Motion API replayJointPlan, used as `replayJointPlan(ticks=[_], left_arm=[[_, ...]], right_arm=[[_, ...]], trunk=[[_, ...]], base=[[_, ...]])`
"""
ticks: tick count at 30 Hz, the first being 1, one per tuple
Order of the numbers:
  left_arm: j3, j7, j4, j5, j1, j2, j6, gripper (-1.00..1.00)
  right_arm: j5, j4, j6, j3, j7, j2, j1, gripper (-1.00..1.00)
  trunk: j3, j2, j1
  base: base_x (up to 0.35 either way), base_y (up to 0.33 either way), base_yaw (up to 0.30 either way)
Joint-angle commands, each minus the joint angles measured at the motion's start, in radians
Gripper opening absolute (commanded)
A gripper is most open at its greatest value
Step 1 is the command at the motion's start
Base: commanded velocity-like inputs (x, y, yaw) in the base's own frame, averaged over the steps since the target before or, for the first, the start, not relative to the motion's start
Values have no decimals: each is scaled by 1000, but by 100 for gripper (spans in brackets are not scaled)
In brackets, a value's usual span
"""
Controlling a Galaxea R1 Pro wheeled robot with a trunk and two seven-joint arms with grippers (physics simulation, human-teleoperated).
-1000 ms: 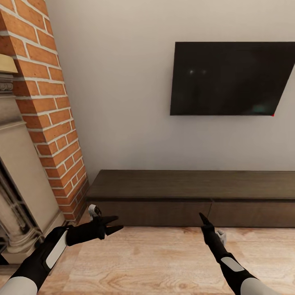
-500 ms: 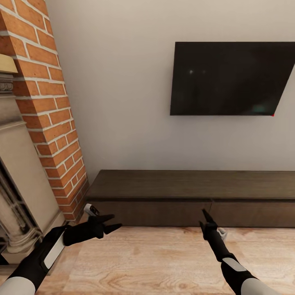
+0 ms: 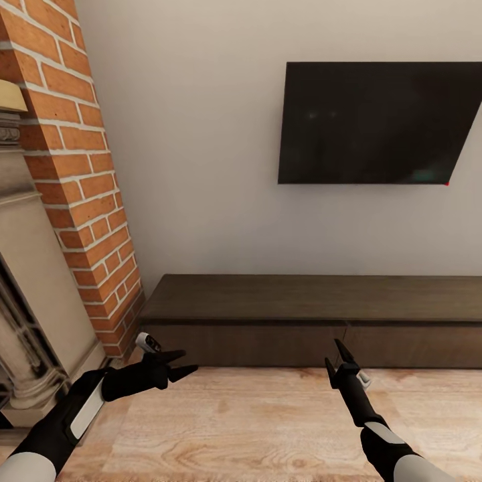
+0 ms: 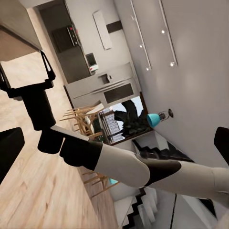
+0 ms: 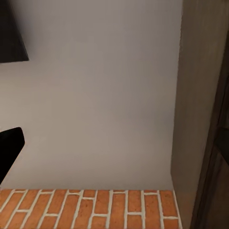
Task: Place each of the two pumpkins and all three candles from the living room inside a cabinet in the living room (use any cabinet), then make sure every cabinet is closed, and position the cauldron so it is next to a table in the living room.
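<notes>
The cabinet [image 3: 308, 314], a long low dark brown unit, stands against the white wall with its flat drawer fronts flush. My left gripper [image 3: 190, 360] hovers open over the wood floor before the cabinet's left end, holding nothing. My right gripper [image 3: 331, 351] is open and empty too, pointing up at the seam between two drawer fronts. The left wrist view looks across at the right gripper [image 4: 24, 67] and its arm, with a left fingertip [image 4: 9, 152] at each side edge. The cabinet's side [image 5: 200, 119] appears in the right wrist view. The pumpkins, candles, cauldron and table are out of view.
A red brick chimney column [image 3: 80, 187] and a stone fireplace surround [image 3: 33, 301] stand close on the left. A black television [image 3: 375, 124] hangs on the wall above the cabinet. Light wood floor [image 3: 254, 422] lies between me and the cabinet.
The picture shifted slightly upward, so the camera moved. The right gripper turned so both its fingers show apart, and the left gripper drifted a little left.
</notes>
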Motion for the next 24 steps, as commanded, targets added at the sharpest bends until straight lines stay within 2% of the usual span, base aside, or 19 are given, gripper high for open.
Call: replayJointPlan(ticks=[1, 10, 17, 21, 24], left_arm=[[-3, -3, 0, 3, -1, 1, 11, 100], [-3, -5, -1, 4, -1, 1, 11, 100], [-5, -106, -5, -8, 0, 4, 9, 100], [-6, -119, -28, -8, 3, 11, 9, 100], [-6, -119, -45, -8, 10, 13, 9, 100]], right_arm=[[2, 1, 10, -8, 3, 0, -1, 100], [2, 7, 8, -8, 53, -2, -1, 100], [0, 37, 6, -8, 58, -7, -1, 100], [1, 39, 0, -8, 57, -8, -1, 100], [2, 40, -48, -8, 49, -8, -1, 100]], trunk=[[-4, -8, 4], [-32, -71, 38], [-54, -120, 65], [-67, -148, 80], [-76, -169, 92]], base=[[0, 0, 0], [0, 0, 0], [0, 0, 0], [0, 0, 0], [0, 0, 0]])
